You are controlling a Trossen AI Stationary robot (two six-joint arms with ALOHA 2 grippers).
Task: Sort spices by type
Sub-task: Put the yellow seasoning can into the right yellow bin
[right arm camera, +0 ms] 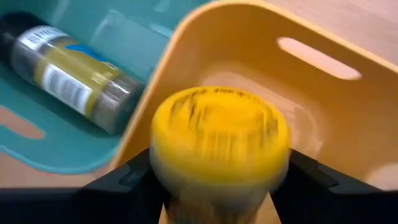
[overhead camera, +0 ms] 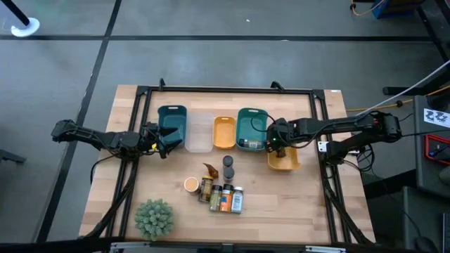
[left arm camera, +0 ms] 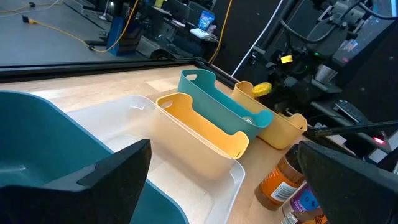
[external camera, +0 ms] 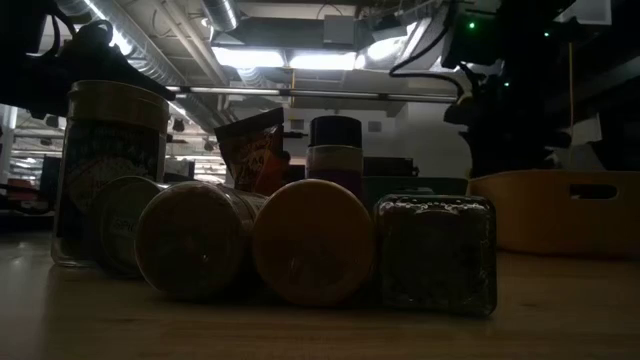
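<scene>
Currently I hold a yellow-lidded jar (right arm camera: 219, 144) clenched in the right claw (overhead camera: 279, 143), lid toward the wrist camera, its long axis running away from the lens and down into the yellow tub (right arm camera: 348, 118). The jar hangs just above that tub's left part, close to the wall it shares with the teal tub (overhead camera: 251, 128); I judge the coming move to be a short descent and release.

Teal tub: one jar with a yellow label (right arm camera: 74, 78) lies on its side in it. Orange tray (overhead camera: 223, 133) and clear tray (overhead camera: 199, 132), further left: I see nothing in them. Leftmost teal tray (overhead camera: 172, 123): looks empty.

Remaining spices (overhead camera: 219, 190) stand and lie clustered near the table's front centre, well apart from the tubs.

Left claw (overhead camera: 163, 144) waits released, beside the leftmost teal tray.
</scene>
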